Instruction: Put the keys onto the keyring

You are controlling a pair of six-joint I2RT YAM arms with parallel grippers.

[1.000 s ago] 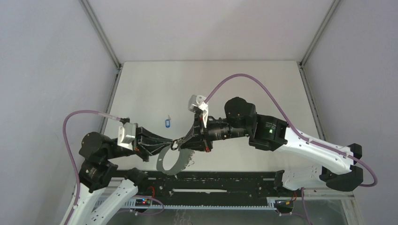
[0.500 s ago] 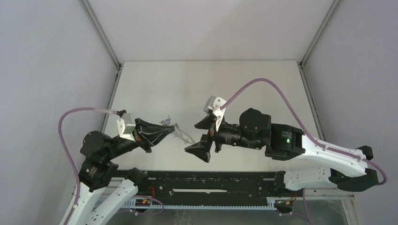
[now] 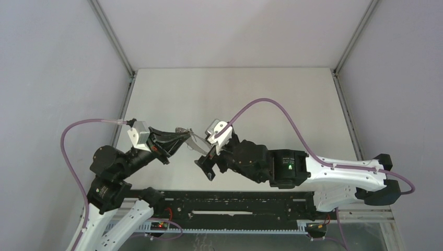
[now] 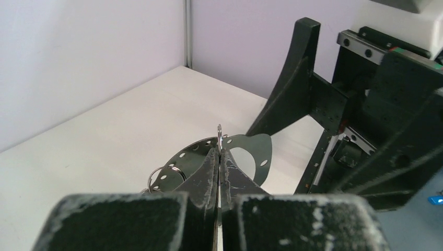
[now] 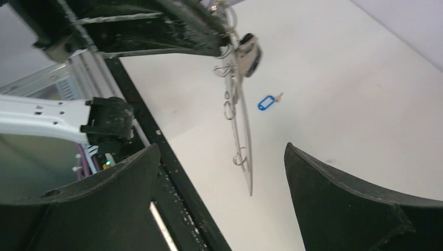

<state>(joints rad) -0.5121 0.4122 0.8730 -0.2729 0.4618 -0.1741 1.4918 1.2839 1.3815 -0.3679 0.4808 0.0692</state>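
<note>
The left gripper has its jaws pressed together on one edge of the thin grey metal keyring loop. It is a narrow pinch, so the loop could swing or twist loose if the right gripper, its jaws spread wide and empty, brushes it. The loop hangs in the air just ahead of those spread jaws. The small blue-headed key lies flat on the white table beyond the loop, touched by neither gripper, and it looks likely to skid when picked.
</note>
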